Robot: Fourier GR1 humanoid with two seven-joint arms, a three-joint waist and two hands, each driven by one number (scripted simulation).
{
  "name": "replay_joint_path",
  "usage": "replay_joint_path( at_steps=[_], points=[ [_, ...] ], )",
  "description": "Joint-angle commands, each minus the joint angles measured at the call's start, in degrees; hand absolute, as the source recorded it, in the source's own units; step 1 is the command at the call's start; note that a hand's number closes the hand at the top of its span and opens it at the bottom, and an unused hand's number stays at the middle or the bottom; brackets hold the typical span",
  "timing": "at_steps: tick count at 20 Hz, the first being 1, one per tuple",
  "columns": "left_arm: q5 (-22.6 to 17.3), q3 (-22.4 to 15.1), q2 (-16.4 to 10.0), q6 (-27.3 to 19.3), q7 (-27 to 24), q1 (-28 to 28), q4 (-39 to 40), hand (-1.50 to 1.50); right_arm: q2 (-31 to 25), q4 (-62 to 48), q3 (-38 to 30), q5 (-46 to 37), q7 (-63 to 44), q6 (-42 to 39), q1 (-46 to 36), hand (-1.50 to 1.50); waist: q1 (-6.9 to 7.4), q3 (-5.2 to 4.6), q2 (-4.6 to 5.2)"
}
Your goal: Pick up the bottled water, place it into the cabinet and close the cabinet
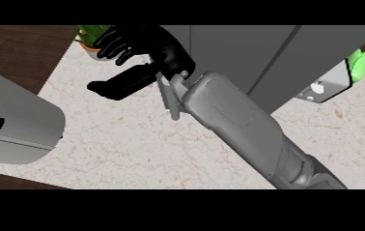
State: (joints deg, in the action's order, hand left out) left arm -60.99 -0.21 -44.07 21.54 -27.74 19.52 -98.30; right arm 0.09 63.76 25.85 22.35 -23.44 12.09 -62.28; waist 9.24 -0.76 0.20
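Light is soft and even, seemingly from above: the pale counter (143, 148) is uniformly bright right up to the edge of the right forearm (242, 128), whose upper face carries a broad, faint sheen that dims toward the elbow. The grey cabinet (235, 51) shows flat, matte tones differing slightly from panel to panel, while the right hand (153, 49) is so dark it reads almost as a silhouette. The wood surface (25, 56) at left is dim, and the green object (357, 63) at the right edge glows vividly.
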Motion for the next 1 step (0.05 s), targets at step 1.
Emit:
replay_joint_path(
  at_steps=[1],
  points=[
    [-0.4,0.6,0.2,0.0,-0.2,0.5,-0.5,-1.5,-0.5,-9.4,-9.0,-0.2,4.4,5.4,-5.5,-1.5,-0.79,0.61,1.98]
  ],
)
